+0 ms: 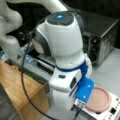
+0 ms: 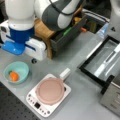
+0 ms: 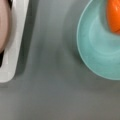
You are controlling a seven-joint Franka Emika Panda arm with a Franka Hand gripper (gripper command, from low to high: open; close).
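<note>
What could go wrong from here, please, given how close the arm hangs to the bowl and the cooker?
The tool itself shows, but its clearance over the table top cannot be judged. The teal bowl with the orange item lies near the table edge below the arm; a nudge might slide it off. The pink pan on the white cooker has a handle that could be caught.

On the grey desk (image 2: 82,82) I count one teal bowl (image 2: 16,72) with one orange thing (image 2: 14,76) in it. One white cooktop (image 2: 47,100) carries one pink pan (image 2: 50,90) with one pale handle (image 2: 65,74). There is one toaster oven (image 1: 103,40), its one door (image 2: 100,60) hanging open, one wooden box (image 1: 20,87), one dark bin (image 2: 67,37), and one white robot arm (image 1: 62,50). One pincer shows on the arm.
</note>
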